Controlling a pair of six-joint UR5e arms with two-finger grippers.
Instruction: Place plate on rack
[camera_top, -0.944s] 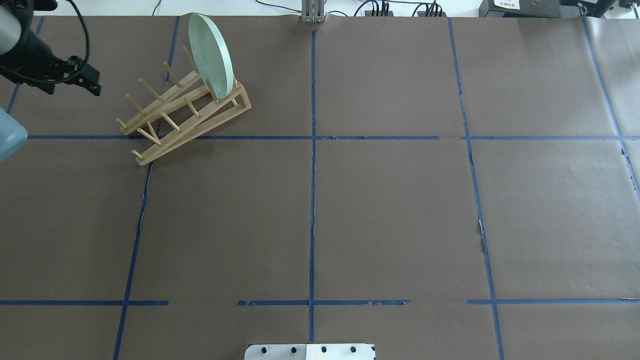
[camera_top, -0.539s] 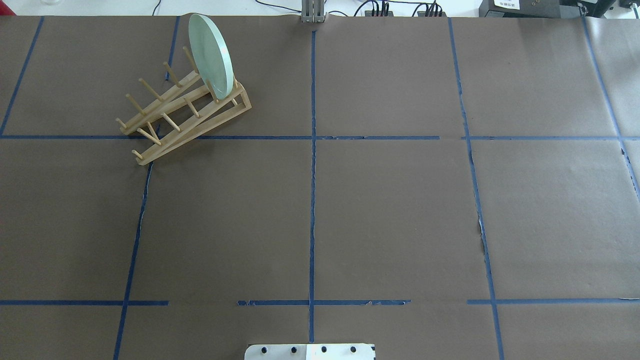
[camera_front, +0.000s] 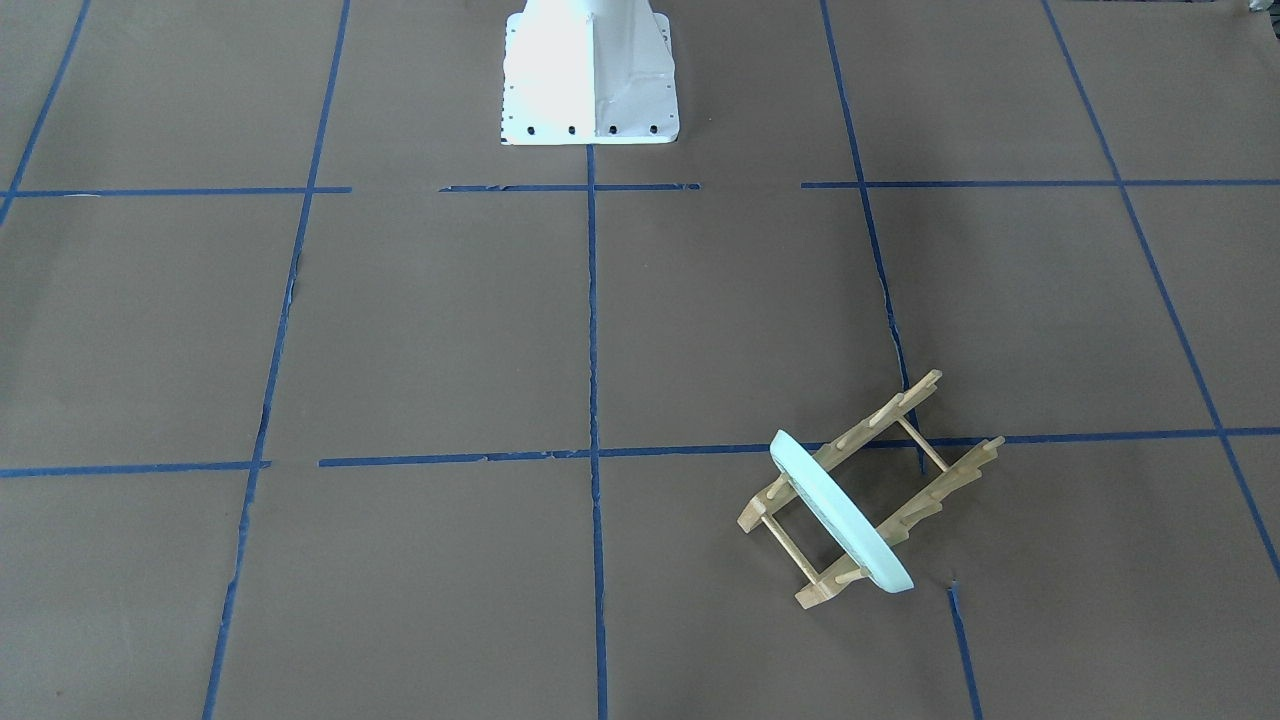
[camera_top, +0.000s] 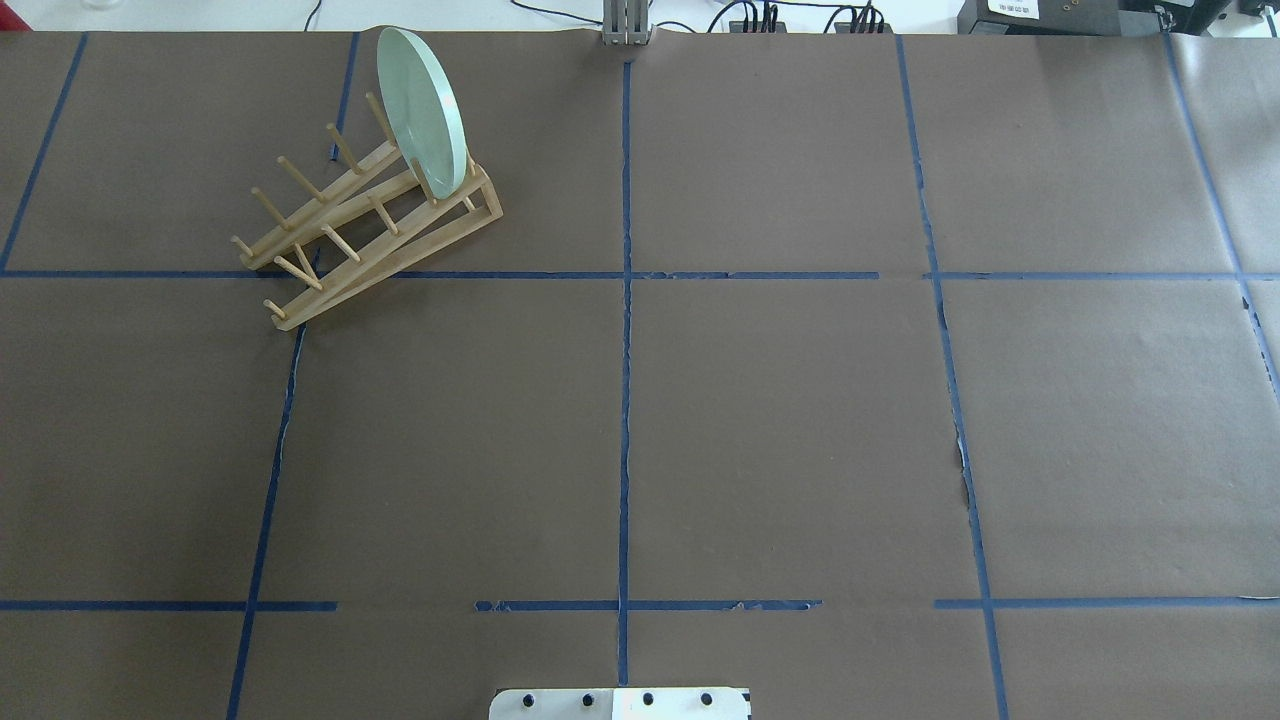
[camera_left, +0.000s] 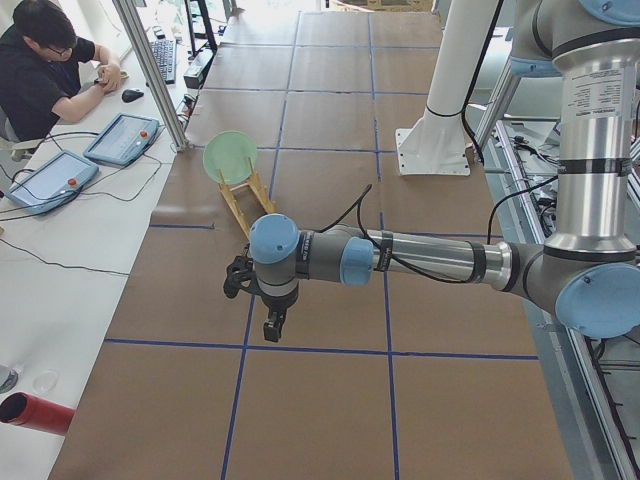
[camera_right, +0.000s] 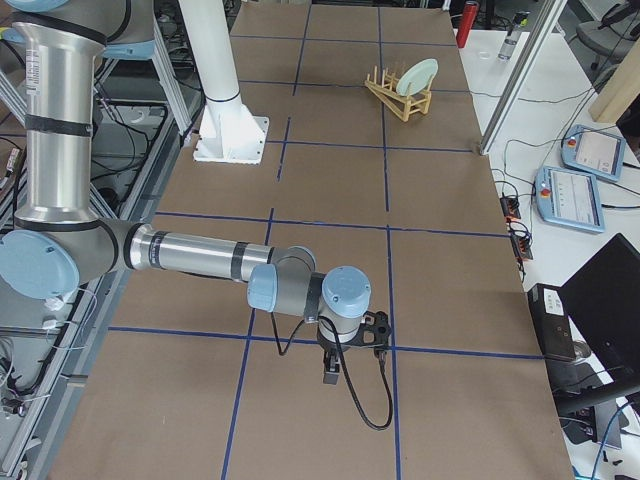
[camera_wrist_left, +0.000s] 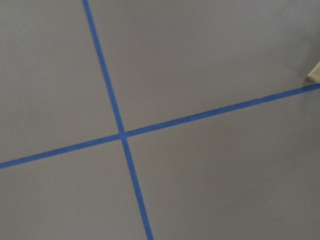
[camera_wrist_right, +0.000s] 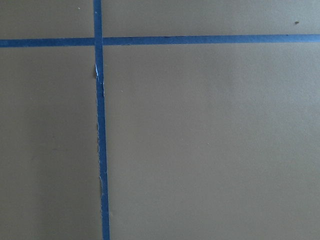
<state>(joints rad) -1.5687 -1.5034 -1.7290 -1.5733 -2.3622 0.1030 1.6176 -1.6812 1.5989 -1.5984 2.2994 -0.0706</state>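
Note:
The pale mint-green plate (camera_top: 420, 105) stands on edge between the pegs at the far end of the light-wood rack (camera_top: 488, 207), at the table's far left. Both also show in the front-facing view, plate (camera_front: 842, 517) and rack (camera_front: 955, 478). No gripper touches them. My left gripper (camera_left: 272, 325) shows only in the exterior left view, hanging over the table well short of the rack (camera_left: 240, 200). My right gripper (camera_right: 332, 375) shows only in the exterior right view, far from the plate (camera_right: 418, 75). I cannot tell whether either is open or shut.
The table is brown paper with blue tape lines. The white robot base (camera_front: 590, 70) stands at the near middle edge. A seated operator (camera_left: 45, 70) and teach pendants (camera_left: 120, 140) are beside the table. A pale wood corner (camera_wrist_left: 314, 74) shows at the left wrist view's right edge.
My left arm, at the overhead view's left edge 0.9 s ago, has gone out of that view. The plate and rack have not moved.

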